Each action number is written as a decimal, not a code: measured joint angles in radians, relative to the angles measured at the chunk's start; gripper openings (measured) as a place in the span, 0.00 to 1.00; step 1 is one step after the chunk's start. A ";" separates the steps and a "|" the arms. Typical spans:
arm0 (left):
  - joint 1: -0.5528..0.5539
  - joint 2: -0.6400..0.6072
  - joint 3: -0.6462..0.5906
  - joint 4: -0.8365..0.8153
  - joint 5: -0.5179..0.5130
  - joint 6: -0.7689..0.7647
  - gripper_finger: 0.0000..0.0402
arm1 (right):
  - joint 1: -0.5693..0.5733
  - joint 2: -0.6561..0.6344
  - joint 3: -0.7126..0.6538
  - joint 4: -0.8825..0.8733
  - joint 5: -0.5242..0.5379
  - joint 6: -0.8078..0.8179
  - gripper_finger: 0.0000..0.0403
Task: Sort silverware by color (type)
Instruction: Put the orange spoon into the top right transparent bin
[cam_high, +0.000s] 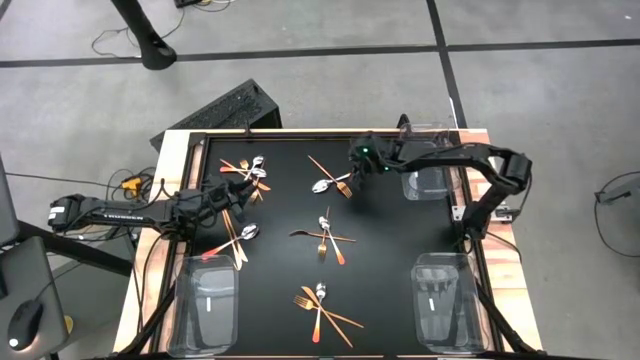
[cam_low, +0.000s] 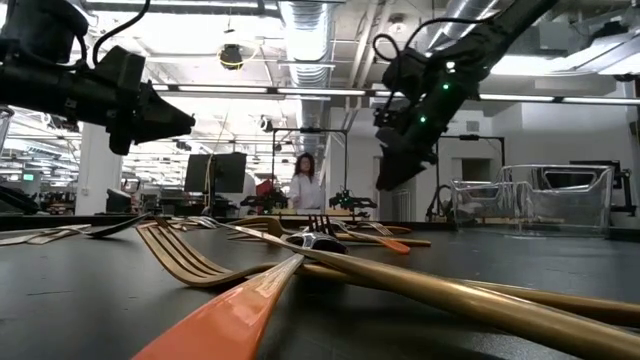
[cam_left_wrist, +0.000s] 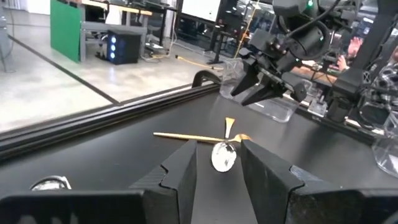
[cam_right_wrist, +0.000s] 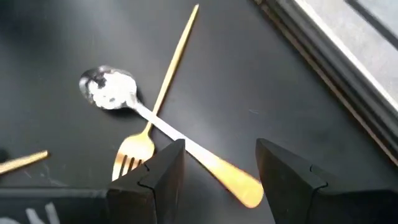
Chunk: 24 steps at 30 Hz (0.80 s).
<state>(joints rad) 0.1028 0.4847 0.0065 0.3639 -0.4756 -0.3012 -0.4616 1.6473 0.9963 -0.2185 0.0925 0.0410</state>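
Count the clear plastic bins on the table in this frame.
3: one at the far right corner, behind the right gripper; one at the near right corner; one at the near left corner. The left arm crosses the table's left side, hiding little.

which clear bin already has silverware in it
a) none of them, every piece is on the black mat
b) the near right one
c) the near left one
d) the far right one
a: in the high view the far right bin, near left bin and near right bin show no coloured pieces inside, while the silverware lies in clusters on the black mat.
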 joint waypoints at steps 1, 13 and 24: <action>0.000 0.000 0.000 -0.008 0.000 0.000 0.28 | 0.003 0.010 0.014 -0.014 0.000 -0.009 0.54; 0.000 0.000 0.000 -0.067 -0.001 -0.020 0.28 | -0.013 0.122 0.113 -0.068 -0.034 -0.076 0.54; 0.000 0.000 0.000 -0.092 -0.001 -0.033 0.28 | -0.019 0.224 0.187 -0.106 -0.066 -0.098 0.54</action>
<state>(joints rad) 0.1024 0.4843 0.0063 0.2716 -0.4767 -0.3340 -0.4805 1.8709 1.1828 -0.3244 0.0265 -0.0570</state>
